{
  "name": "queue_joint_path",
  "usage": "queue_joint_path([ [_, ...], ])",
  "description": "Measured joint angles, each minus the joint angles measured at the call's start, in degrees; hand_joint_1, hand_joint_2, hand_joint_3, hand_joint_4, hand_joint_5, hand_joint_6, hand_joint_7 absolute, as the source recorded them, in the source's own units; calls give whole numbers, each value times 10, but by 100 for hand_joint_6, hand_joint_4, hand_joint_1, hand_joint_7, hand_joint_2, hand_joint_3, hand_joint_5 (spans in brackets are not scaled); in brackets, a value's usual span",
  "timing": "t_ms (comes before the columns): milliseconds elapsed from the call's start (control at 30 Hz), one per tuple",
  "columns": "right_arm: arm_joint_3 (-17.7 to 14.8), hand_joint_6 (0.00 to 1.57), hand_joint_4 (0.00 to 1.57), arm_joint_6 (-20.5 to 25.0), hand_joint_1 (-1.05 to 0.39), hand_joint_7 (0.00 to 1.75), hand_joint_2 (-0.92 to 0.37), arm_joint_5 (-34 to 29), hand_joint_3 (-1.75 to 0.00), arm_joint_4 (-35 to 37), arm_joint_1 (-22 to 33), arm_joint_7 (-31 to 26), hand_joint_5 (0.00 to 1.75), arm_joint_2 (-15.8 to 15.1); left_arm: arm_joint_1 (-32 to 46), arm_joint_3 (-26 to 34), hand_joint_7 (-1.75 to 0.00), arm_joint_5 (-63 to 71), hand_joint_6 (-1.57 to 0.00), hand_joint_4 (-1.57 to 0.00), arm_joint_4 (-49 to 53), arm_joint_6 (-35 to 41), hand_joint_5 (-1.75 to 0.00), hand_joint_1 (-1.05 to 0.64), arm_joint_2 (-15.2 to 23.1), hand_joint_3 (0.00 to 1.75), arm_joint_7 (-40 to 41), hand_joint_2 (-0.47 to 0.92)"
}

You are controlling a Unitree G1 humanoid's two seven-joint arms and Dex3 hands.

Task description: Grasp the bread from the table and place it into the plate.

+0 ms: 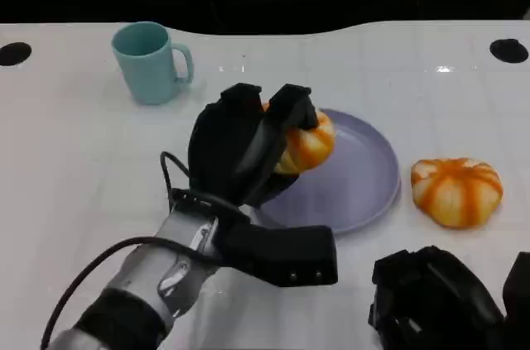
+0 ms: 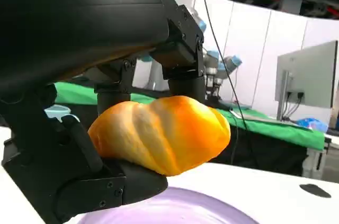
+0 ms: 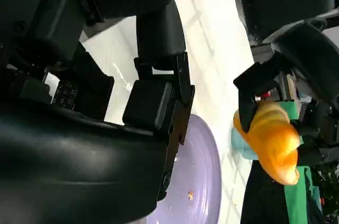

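Observation:
My left hand (image 1: 240, 151) grips an orange-and-white bread roll (image 1: 308, 143) and holds it just above the left part of the lavender plate (image 1: 360, 184). In the left wrist view the roll (image 2: 161, 131) sits between black fingers (image 2: 183, 73) above and the thumb below, with the plate (image 2: 175, 211) close beneath. The right wrist view shows the same roll (image 3: 273, 139) held over the plate (image 3: 198, 181). A second, pumpkin-shaped bread (image 1: 457, 190) lies on the table right of the plate. My right hand (image 1: 443, 300) hovers low at the near right, holding nothing; its finger spread is unclear.
A teal mug (image 1: 151, 61) stands at the back left of the white table (image 1: 74, 160). Two dark holes (image 1: 508, 50) mark the table's far corners. A black cable loops beside my left forearm (image 1: 149, 280).

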Motion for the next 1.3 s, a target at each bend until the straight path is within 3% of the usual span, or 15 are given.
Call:
queue_joint_path([
  [233,0,157,152,0,-105,100,-3,1,-139,2,0,2,132,0,-40,-13,-175,-5,-89,-111,83,-21,-175,-26,-30,155,7,21],
  [367,0,157,151,-11,-105,100,-5,0,-137,3,0,2,131,0,-65,-25,-175,0,-88,-112,115,-15,-175,-26,-34,146,8,23],
  [433,0,157,152,-12,-105,100,-4,-2,-136,3,-1,1,131,0,-76,-32,-172,2,-85,-108,123,-9,-175,-27,-34,131,6,23],
  [567,0,157,152,-12,-105,100,-5,-1,-136,3,-1,2,131,0,-84,-38,-134,-7,-84,-90,144,-9,-167,-33,-39,94,-25,39],
  [600,0,157,152,-12,-105,100,-4,0,-136,3,-1,2,131,0,-86,-38,-115,-13,-77,-83,149,-9,-148,-37,-40,86,-38,47],
  [667,0,157,153,-12,-105,100,-3,0,-136,3,-1,2,131,0,-88,-38,-99,-20,-69,-76,150,-8,-137,-40,-40,80,-65,52],
  [733,0,157,153,-11,-105,101,-3,2,-137,3,-1,2,131,0,-91,-40,-80,-22,-56,-60,150,-6,-133,-43,-39,76,-87,57],
  [767,0,157,153,-10,-105,101,-3,3,-137,3,0,2,131,0,-92,-41,-75,-22,-54,-56,149,-5,-132,-44,-38,74,-98,59],
  [833,0,157,152,-9,-105,101,-3,4,-138,3,0,3,131,0,-93,-44,-59,-22,-40,-35,147,2,-118,-55,-37,43,-121,79],
  [933,0,157,152,-9,-105,101,-4,4,-138,3,0,3,131,0,-94,-54,-53,-19,-36,-30,140,21,-114,-58,-32,24,-166,90],
  [1000,0,157,152,-9,-105,101,-4,4,-138,3,0,3,131,0,-94,-58,-52,-19,-36,-29,134,28,-113,-58,-29,22,-179,92],
  [1033,0,157,152,-9,-105,100,-3,4,-137,3,0,3,131,0,-94,-59,-44,-19,-20,-12,130,30,-104,-76,-28,28,-182,92],
  [1133,0,157,152,-9,-105,100,-4,3,-136,3,0,3,131,0,-95,-67,-41,-11,-3,-1,122,45,-77,-96,-23,44,-199,92],
  [1300,0,157,152,-11,-105,100,-5,2,-136,3,0,3,131,0,-96,-84,-42,4,0,0,94,72,-65,-104,-8,52,-247,92],
])
